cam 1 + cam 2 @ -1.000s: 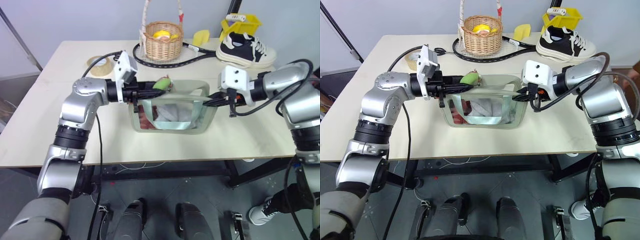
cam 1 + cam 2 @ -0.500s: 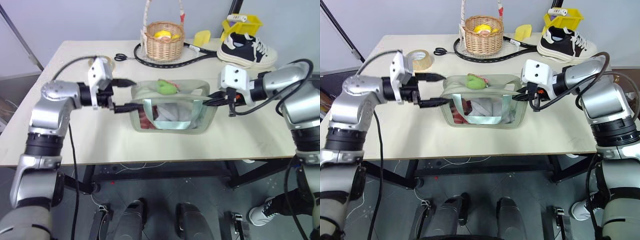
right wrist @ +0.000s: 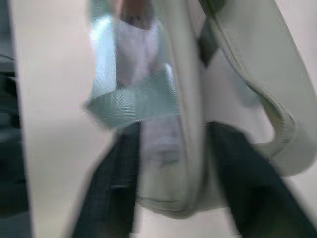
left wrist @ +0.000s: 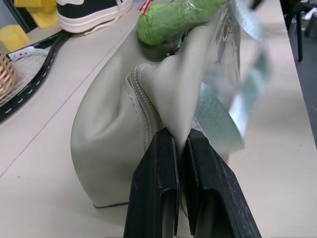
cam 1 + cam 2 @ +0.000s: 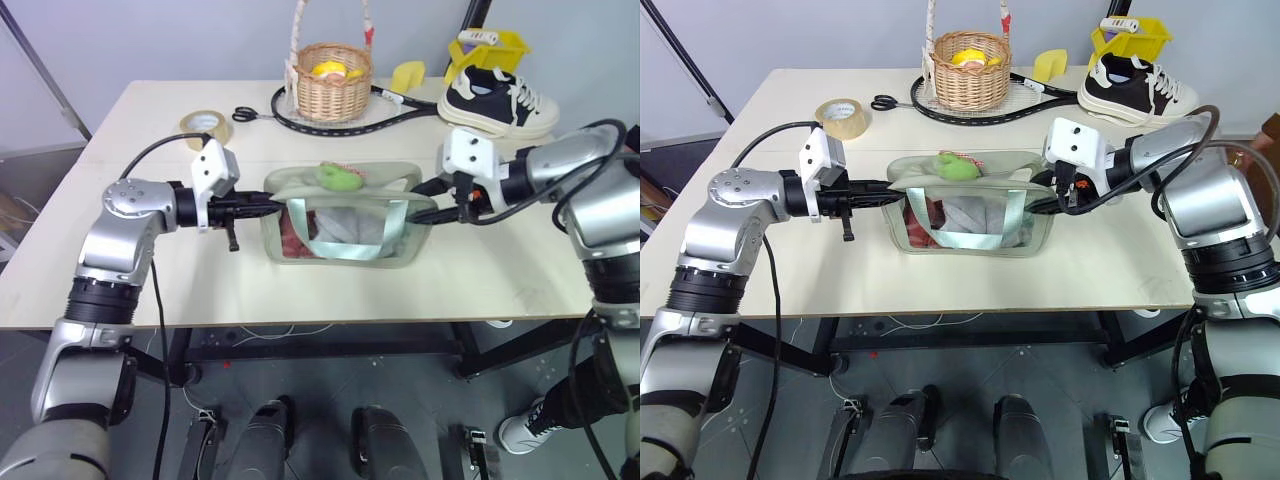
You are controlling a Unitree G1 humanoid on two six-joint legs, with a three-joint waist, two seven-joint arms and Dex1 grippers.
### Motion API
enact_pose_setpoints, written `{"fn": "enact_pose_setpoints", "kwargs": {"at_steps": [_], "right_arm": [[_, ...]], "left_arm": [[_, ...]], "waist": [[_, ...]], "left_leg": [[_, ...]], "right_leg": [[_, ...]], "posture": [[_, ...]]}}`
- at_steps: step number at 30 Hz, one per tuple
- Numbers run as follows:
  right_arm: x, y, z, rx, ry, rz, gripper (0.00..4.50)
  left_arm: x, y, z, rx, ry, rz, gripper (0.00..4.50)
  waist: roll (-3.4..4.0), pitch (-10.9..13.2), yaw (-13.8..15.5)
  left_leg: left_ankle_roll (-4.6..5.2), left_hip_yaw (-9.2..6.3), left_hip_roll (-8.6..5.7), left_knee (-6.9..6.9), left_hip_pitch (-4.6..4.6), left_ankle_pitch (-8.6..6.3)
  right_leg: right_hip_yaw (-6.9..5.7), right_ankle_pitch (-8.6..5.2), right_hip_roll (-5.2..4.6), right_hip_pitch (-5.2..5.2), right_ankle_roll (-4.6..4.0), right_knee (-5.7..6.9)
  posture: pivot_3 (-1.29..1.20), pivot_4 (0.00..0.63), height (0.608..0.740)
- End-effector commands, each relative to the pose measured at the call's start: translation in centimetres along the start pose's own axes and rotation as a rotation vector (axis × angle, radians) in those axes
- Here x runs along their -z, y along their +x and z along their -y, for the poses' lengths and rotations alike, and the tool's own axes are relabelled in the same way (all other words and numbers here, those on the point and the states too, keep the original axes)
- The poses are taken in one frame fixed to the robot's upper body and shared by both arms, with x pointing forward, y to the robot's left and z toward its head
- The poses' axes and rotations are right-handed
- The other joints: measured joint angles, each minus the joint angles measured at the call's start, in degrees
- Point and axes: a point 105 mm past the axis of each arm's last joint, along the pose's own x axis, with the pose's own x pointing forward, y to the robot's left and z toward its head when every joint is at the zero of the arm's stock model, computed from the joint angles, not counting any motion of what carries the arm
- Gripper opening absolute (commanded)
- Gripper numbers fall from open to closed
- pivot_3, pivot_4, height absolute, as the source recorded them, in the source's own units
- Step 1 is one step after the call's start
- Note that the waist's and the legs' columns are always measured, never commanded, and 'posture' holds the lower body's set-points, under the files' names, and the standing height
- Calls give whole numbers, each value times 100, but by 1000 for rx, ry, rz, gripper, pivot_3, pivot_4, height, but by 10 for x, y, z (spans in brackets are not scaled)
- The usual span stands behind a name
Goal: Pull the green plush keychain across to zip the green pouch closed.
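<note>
The green pouch (image 5: 345,225) sits mid-table, its clear window facing me and the mint strap hanging down the front. On its top lies the green plush keychain (image 5: 340,178), left of centre, touched by neither gripper. My left gripper (image 4: 181,136) is shut on a fold of fabric at the pouch's left end. The right gripper (image 3: 173,129) is open at the pouch's right end, and the pouch's edge passes between its spread fingers (image 3: 121,163).
At the back of the table stand a wicker basket (image 5: 334,80), a racket (image 5: 300,122), a tape roll (image 5: 206,125), scissors (image 5: 245,113), a black-and-white shoe (image 5: 497,100) and a yellow bin (image 5: 485,45). Bare table lies in front of the pouch.
The left gripper let go of the plush, drew back open, then came in and shut on the pouch's left end. The right gripper, shut at the right end before, has opened.
</note>
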Motion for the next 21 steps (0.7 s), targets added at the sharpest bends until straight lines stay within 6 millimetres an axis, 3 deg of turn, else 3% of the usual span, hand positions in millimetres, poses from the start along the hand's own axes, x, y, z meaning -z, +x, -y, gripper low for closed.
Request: {"fn": "enact_pose_setpoints", "kwargs": {"at_steps": [1, 4, 10, 13, 19, 20, 21], "right_arm": [[-50, -26, -1, 22, -85, 163, 4269], [-70, -14, 1, 50, -120, 209, 4442], [-80, 31, 15, 104, -58, 175, 4442], [-78, 43, 18, 110, -50, 140, 3588], [-83, 34, 26, 129, 16, 160, 388], [-84, 30, 26, 127, 31, 173, 61], [-85, 26, 26, 126, 54, 184, 61]], "left_arm": [[-11, 2, 2, 4, 30, 19, 0], [-12, 3, 2, 0, 23, 19, 0], [-12, 4, 3, -2, 23, 17, 0], [-13, 4, 3, -6, 22, 16, 0], [-13, 3, 4, -14, 24, 12, 0], [-13, 2, 4, -15, 23, 12, 0], [-13, 2, 4, -19, 19, 12, 0]], "waist": [[0, 0, -1], [0, 0, -12], [0, -1, -21], [0, 0, 13], [0, 0, -13], [0, -1, -12], [0, -1, -11]], "left_leg": [[0, -1, 0, 0, 0, 0], [0, -5, 1, 0, 1, 0], [-1, -15, -1, -1, 3, 0], [-1, -17, -2, -1, -5, 1], [0, -12, -12, -2, -4, 1], [0, -12, -11, -3, -3, 1], [0, -13, -10, -3, -2, 1]], "right_leg": [[0, 0, 0, 0, 0, 0], [0, 0, 0, 0, 0, 1], [0, 0, 1, -1, -1, 2], [-5, 1, 1, -3, -1, 3], [-5, 1, 2, -3, 0, 3], [-6, 1, 3, -3, 0, 5], [-7, 1, 5, -3, 0, 6]], "posture": [[0, 150, 724], [0, 150, 724], [0, 150, 724], [0, 150, 724], [0, 150, 724], [0, 150, 724], [0, 150, 724]]}}
